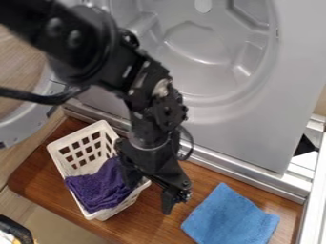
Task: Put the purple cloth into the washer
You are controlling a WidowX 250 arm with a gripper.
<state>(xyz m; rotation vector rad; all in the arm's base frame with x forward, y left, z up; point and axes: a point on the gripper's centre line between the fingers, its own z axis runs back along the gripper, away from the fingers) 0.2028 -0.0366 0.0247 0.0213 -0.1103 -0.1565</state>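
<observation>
At seven o'clock, basket (91, 167): purple cloth (100, 187) inside, our grasp pending.
Gripper (149, 198), six o'clock: spread; we should centre over cloth, close.
Washer (245, 126), one o'clock: our drop-off.

Blue cloth (229, 220): I see it spread on the wooden surface (147, 217), lower right.
White basket (76, 134): on the surface at my left, square holes in its walls.
Lower left corner: a black-edged object (17, 229), cut off; I can't identify it.
</observation>
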